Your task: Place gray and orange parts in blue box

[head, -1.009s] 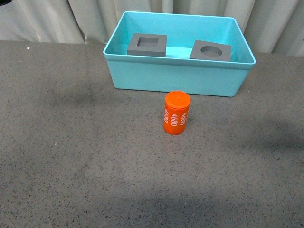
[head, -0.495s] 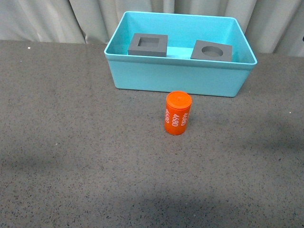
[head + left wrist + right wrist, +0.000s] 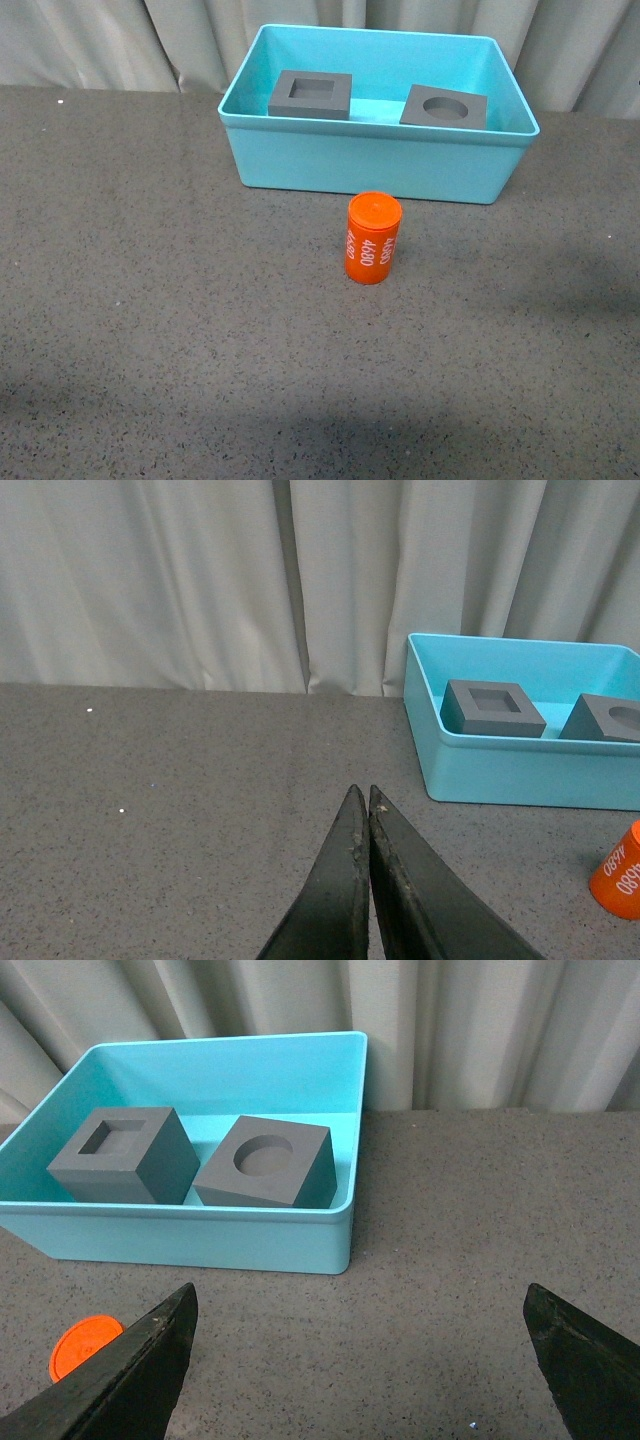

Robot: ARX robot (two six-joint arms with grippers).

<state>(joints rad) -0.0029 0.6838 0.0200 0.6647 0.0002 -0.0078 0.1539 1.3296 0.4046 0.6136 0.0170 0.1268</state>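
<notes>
The blue box (image 3: pixel 260 150) stands at the back of the grey table. Inside it lie two gray cubes, one with a square recess (image 3: pixel 311 94) and one with a round hole (image 3: pixel 444 106). An orange cylinder (image 3: pixel 373 238) printed "4680" stands upright on the table just in front of the box. Neither arm shows in the front view. My left gripper (image 3: pixel 362 793) is shut with nothing in it, over bare table to the left of the blue box (image 3: pixel 520 775). My right gripper (image 3: pixel 360 1305) is open above the table, with the orange cylinder (image 3: pixel 83 1347) beside one finger and the blue box (image 3: pixel 200 1245) ahead.
Pale curtains (image 3: pixel 90 40) hang along the table's far edge behind the box. Speckled grey tabletop (image 3: pixel 150 330) stretches to the left, right and front of the cylinder.
</notes>
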